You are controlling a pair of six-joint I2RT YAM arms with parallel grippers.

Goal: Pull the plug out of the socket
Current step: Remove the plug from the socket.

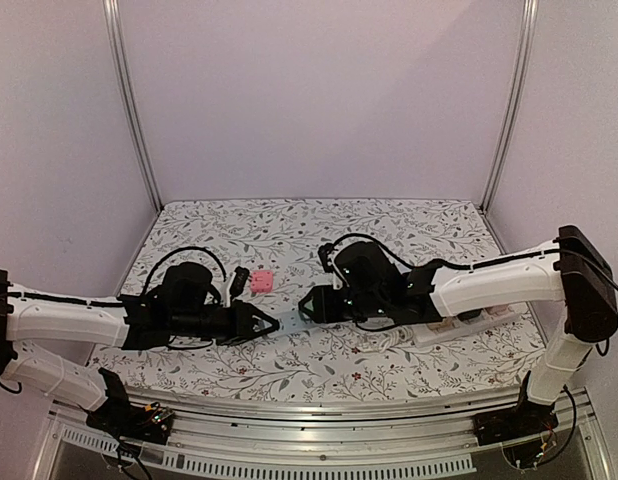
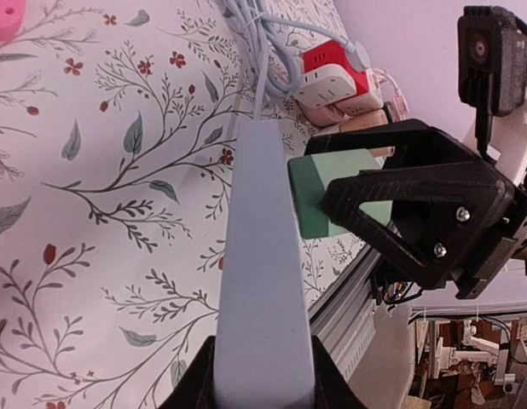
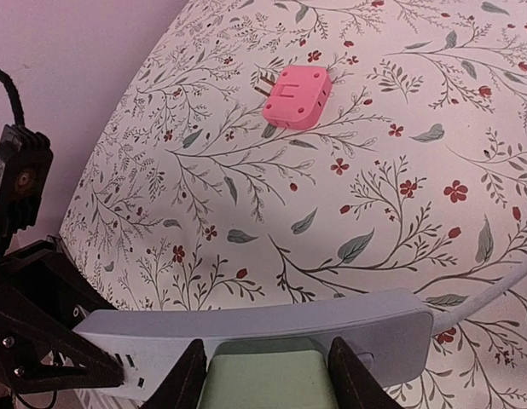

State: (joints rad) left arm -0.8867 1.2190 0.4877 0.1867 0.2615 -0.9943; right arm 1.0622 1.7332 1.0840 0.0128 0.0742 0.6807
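Note:
A long white power strip [image 2: 262, 256] is held off the floral table by my left gripper [image 2: 263, 375], which is shut on its near end. A green plug [image 2: 319, 192] sits in the strip's side, flush against it. My right gripper [image 3: 263, 379] is shut on the green plug [image 3: 263, 383], with one black finger on each side, right against the strip [image 3: 246, 332]. In the top view the left gripper [image 1: 267, 324] and right gripper [image 1: 311, 303] meet tip to tip at the table's middle front.
A pink plug [image 1: 260, 281] lies loose on the table behind the left gripper, and shows in the right wrist view [image 3: 296, 95]. A red-and-white socket cube [image 2: 332, 77] with white cables lies at the right, near the table's front rail [image 2: 357, 290].

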